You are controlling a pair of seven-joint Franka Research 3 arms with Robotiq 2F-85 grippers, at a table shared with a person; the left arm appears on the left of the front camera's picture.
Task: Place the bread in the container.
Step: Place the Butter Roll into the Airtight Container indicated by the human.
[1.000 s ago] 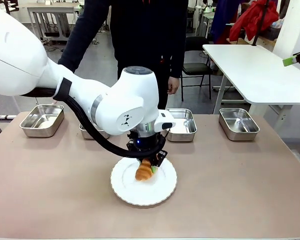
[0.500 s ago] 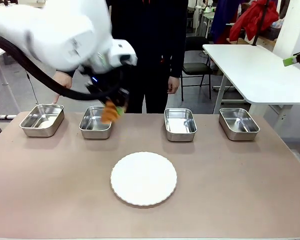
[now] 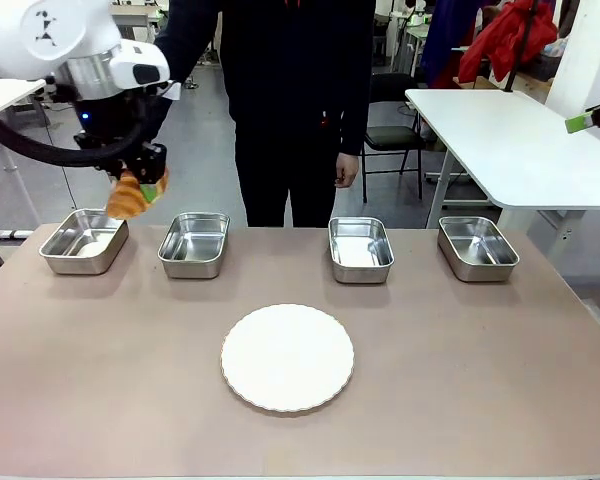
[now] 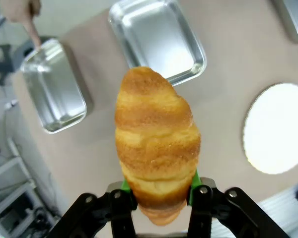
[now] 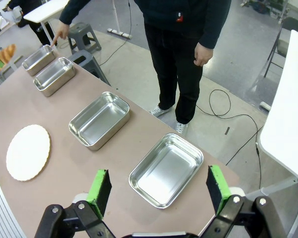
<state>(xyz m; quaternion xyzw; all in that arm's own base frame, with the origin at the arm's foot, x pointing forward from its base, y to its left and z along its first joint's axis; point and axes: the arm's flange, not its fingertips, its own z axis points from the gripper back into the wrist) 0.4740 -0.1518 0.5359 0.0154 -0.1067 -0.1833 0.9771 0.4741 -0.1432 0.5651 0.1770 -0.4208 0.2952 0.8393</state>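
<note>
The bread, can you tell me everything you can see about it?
The bread is a golden-brown roll shaped like a croissant, with darker and lighter bands across its crust and a grainy surface. It looks whole. The left gripper is shut on its lower end, green pads pressed against both sides. It hangs in the air, touching nothing else, above the table's far left, near the leftmost metal pan, where a person's finger points at the rim.

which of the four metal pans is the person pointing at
The leftmost pan, at the table's far left end: the person's finger touches its far rim, and the bread in the left gripper hangs above it.
</note>
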